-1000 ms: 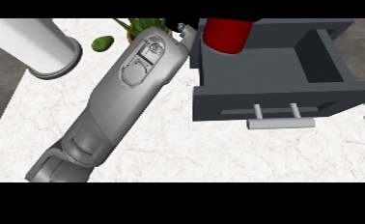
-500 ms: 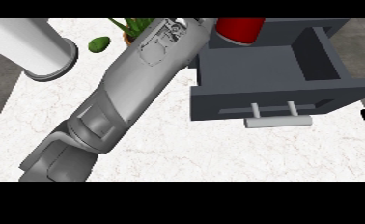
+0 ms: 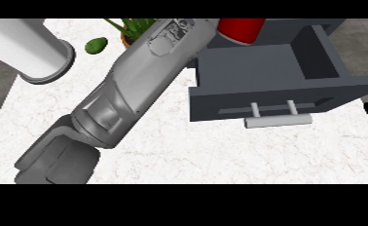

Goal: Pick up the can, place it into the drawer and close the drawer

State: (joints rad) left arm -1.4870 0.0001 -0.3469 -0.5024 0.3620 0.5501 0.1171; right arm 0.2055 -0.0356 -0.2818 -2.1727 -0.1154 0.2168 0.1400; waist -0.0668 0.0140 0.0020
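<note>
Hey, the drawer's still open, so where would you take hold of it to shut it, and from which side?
Probably by the pale bar handle on the drawer's front panel, coming from the near side. The bar stands off the front on two posts and runs across it, so fingers could hook or press it and push straight away from the robot. The red can shows at the drawer's far edge.

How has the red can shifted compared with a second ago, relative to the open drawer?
Yes. The red can has moved up and to the right, from the open drawer's left wall toward its back edge. The hand carrying it is out of view.
</note>
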